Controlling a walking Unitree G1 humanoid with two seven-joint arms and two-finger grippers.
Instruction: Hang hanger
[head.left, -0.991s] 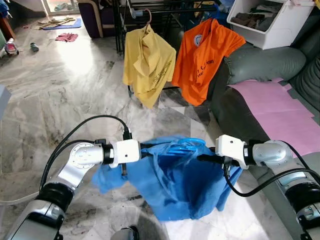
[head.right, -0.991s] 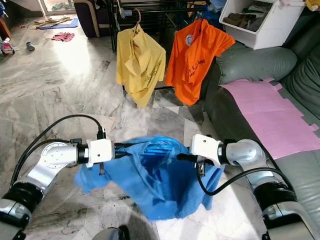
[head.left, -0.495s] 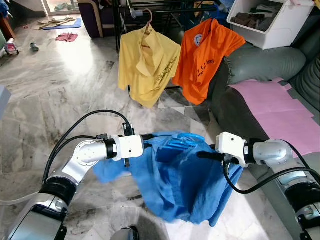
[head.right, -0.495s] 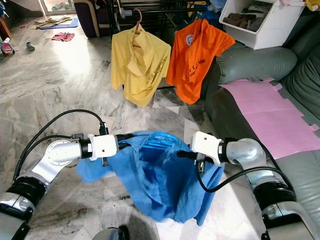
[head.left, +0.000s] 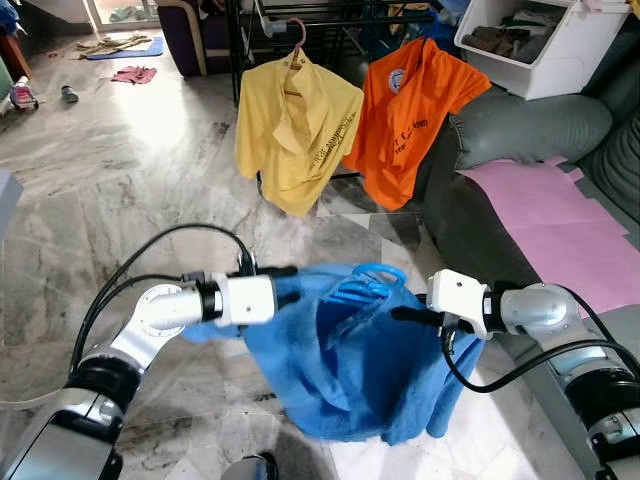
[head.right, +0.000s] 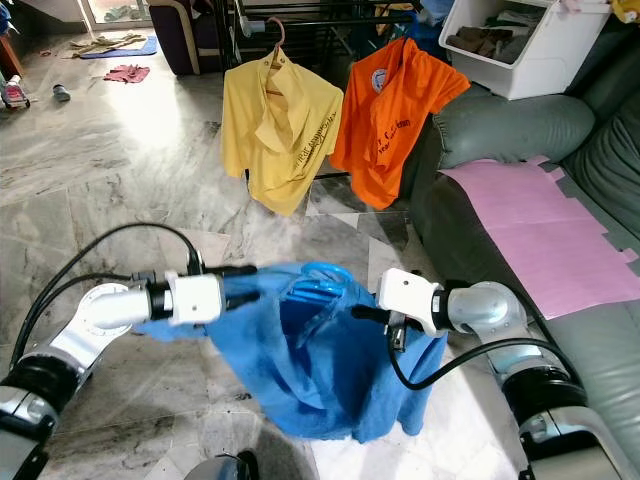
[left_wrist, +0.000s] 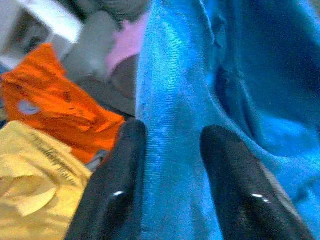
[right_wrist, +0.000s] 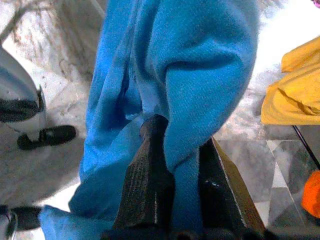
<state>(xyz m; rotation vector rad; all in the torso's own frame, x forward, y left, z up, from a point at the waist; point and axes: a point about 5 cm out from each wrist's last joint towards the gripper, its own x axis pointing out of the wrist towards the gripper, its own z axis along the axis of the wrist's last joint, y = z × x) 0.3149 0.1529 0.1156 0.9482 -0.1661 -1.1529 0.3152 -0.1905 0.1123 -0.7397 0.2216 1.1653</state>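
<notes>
A blue shirt (head.left: 350, 370) on a blue hanger (head.left: 365, 283) hangs in front of me between both grippers. My left gripper (head.left: 285, 272) is open around the shirt's left shoulder; in the left wrist view the blue cloth (left_wrist: 175, 150) runs between the two fingers (left_wrist: 112, 185). My right gripper (head.left: 400, 314) is shut on the right shoulder, and the cloth (right_wrist: 200, 75) is pinched between its fingers (right_wrist: 150, 170). The hanger's hook pokes up above the collar. A dark clothes rack (head.left: 330, 15) stands ahead.
A yellow shirt (head.left: 295, 130) and an orange shirt (head.left: 415, 110) hang on the rack. A grey sofa (head.left: 530, 130) with a pink mat (head.left: 560, 215) is on the right, and a white bin (head.left: 535, 40) sits above it. Marble floor (head.left: 120, 180) stretches to the left.
The blue shirt has bunched up higher between the grippers and its left flap has drawn in. The yellow shirt on the rack swung left and spread out.
</notes>
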